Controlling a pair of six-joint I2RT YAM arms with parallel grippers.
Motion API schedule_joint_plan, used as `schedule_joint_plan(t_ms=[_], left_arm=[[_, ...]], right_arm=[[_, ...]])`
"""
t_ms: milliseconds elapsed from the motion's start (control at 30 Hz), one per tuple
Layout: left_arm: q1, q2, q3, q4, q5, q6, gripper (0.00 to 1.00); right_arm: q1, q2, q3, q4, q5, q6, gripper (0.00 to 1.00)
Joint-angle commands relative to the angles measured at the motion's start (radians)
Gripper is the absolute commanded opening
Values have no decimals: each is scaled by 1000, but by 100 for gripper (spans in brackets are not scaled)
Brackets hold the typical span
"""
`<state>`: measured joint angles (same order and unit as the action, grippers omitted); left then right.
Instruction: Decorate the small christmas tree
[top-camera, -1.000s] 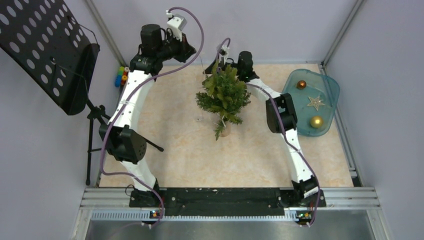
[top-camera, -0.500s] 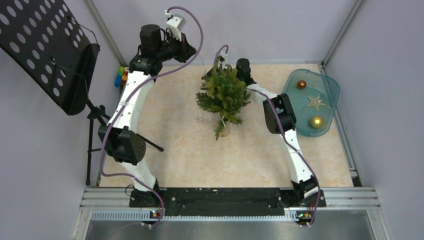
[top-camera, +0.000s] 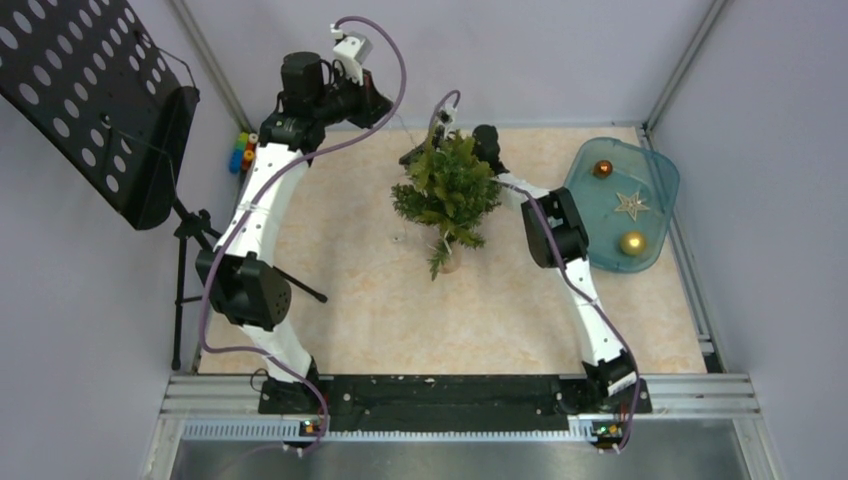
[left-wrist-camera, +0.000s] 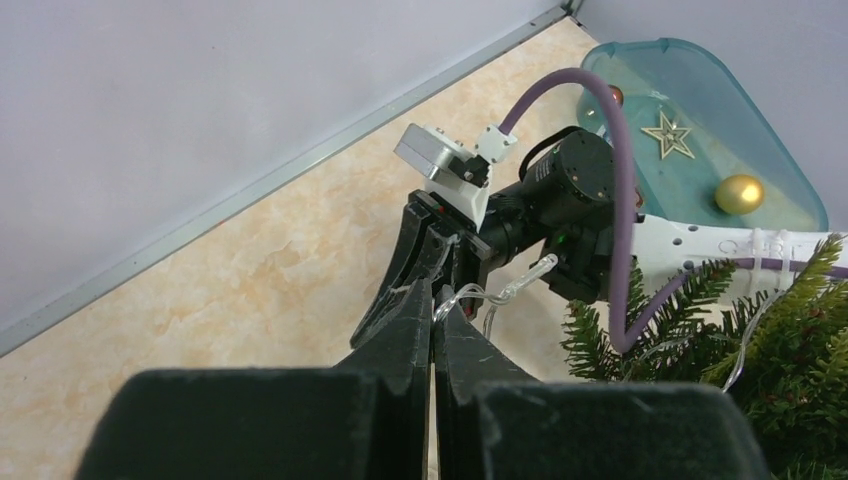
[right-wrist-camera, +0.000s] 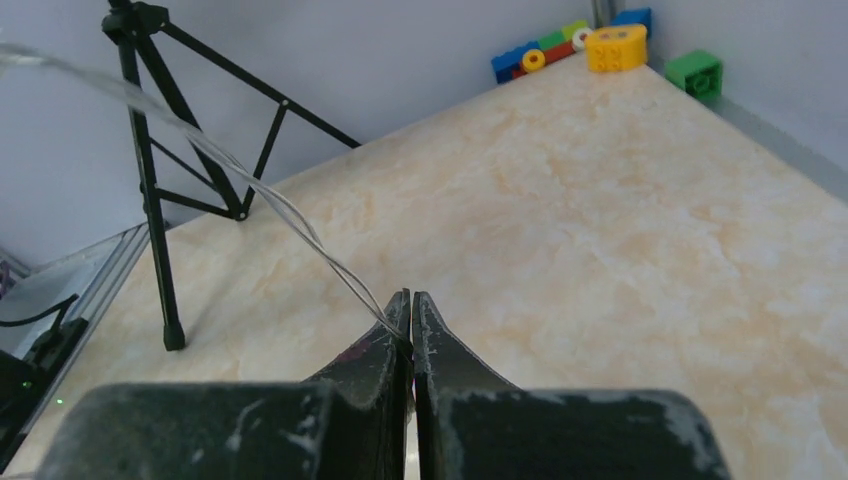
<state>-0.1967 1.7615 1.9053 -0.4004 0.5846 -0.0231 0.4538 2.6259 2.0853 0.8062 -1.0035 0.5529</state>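
Your small christmas tree (top-camera: 447, 190), a dark green needle fir on a thin trunk with a pale round base, stands upright at the middle of the desk (top-camera: 350, 300), towards its far edge. No bauble shows on its branches. A clear plastic light string (right-wrist-camera: 250, 190) trails among the needles on the side near the right arm. Your right tool (right-wrist-camera: 408, 305) is clenched on that string just behind the tree. Your left tool (left-wrist-camera: 433, 300) is also clenched, and the string looks pinched at its tip. The copper ball (top-camera: 602, 169), pale wooden star (top-camera: 631, 205) and gold ball (top-camera: 632, 243) all lie in the teal plastic tray (top-camera: 600, 215) at the right. So you are early in the job: the string needs draping, and all three ornaments wait.
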Motion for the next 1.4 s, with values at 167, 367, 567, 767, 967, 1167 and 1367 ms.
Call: schedule_joint_plan(t_ms=[167,367,567,767,967,1167,1367], left_arm=[[3,-147,-155,-6,-36,166,26],[5,-227,-255,-55,-107,336,60],[5,-325,-369,-70,-276,431,64],[5,-435,-444,-105,-272,441,68],[5,-521,-437,-160,-165,398,73],[1,-559,-409,-216,-85,357,74],[-15,-582,-373,-256,-5,333,79]], right_arm=[[-123,-306,-323,44,153,-53,0],[-192,-535,-436,-196,225,-199,0],[-201,-733,-429,-585,372,-414,0],[-207,-860,-364,-896,536,-503,0],[-208,-1010,-397,-1031,654,-518,0],[-198,-1138,-416,-1154,655,-505,0],[-149,-1166,-332,-1459,702,-531,0]])
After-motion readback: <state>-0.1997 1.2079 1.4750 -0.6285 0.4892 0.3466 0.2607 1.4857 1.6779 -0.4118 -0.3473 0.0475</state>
